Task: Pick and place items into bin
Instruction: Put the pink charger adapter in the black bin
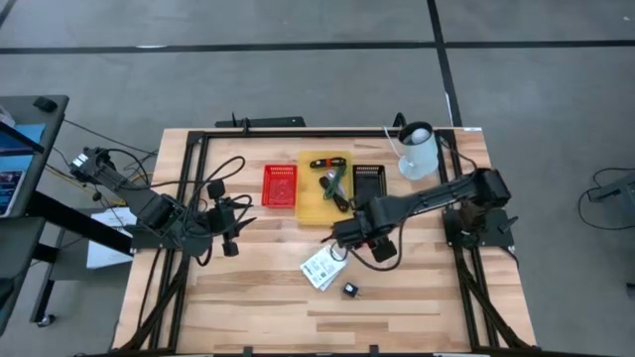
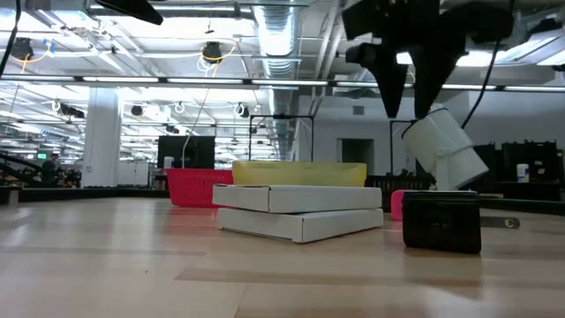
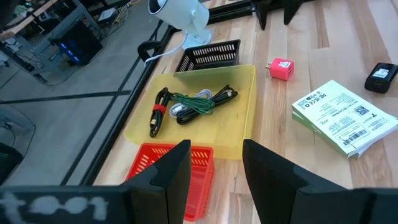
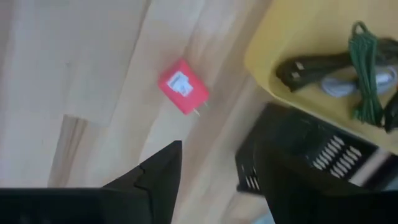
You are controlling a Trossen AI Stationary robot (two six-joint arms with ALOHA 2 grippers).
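Observation:
My right gripper hangs open above the table by the yellow tray's near edge; its fingers point down in the low view. A small pink-red piece lies flat on the wood just ahead of it, untouched. Two stacked white printed packets and a small black block rest on the table nearer the front. The yellow tray holds a dark cable and green cords. My left gripper waits open at the table's left.
A red basket stands left of the yellow tray and a black basket right of it. A white jug-like thing sits near the far right corner. Bare wood lies toward the near edge.

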